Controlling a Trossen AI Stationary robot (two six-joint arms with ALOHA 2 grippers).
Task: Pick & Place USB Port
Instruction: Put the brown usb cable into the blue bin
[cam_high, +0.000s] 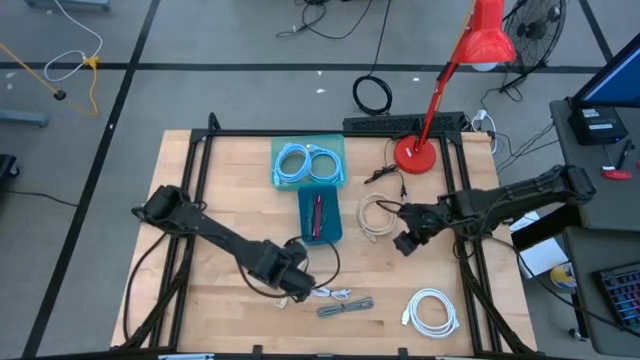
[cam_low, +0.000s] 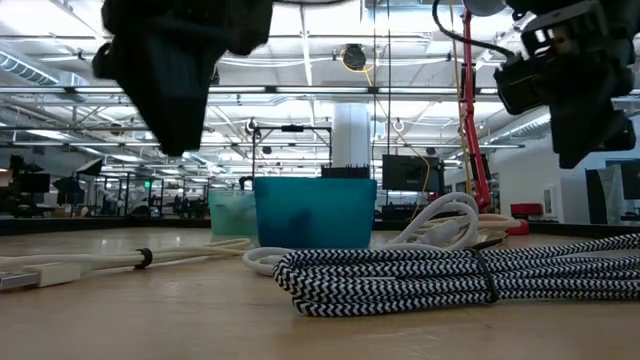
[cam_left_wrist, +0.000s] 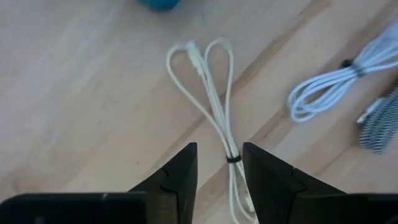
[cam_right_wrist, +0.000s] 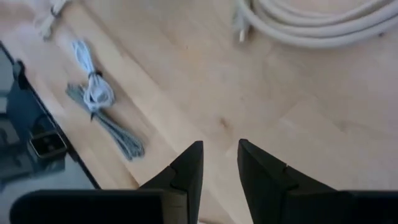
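Task partly done, judging by the layout. A light blue tray (cam_high: 309, 163) at 12 o'clock on the table (cam_high: 200, 200) already holds coiled blue cables (cam_high: 305, 162); the darker blue bin (cam_high: 320, 216) just below it holds some red/dark items, too small to identify.

Still loose:
- beige cable (cam_high: 376, 216) at 3 o'clock of the bin
- white cable coil (cam_high: 432, 310) at 5 o'clock
- grey braided cable (cam_high: 346, 306) at 6 o'clock
- thin white cable (cam_left_wrist: 214, 106) beside the braided one

Left gripper (cam_left_wrist: 219, 171) hangs over a separate cream cable left of the thin white one, fingers apart and straddling its tie band, nothing held, above the table in the low view. Right gripper (cam_right_wrist: 220, 165) hovers near the beige cable, fingers slightly apart, empty.

Probably a pick is next; several cables remain unplaced.
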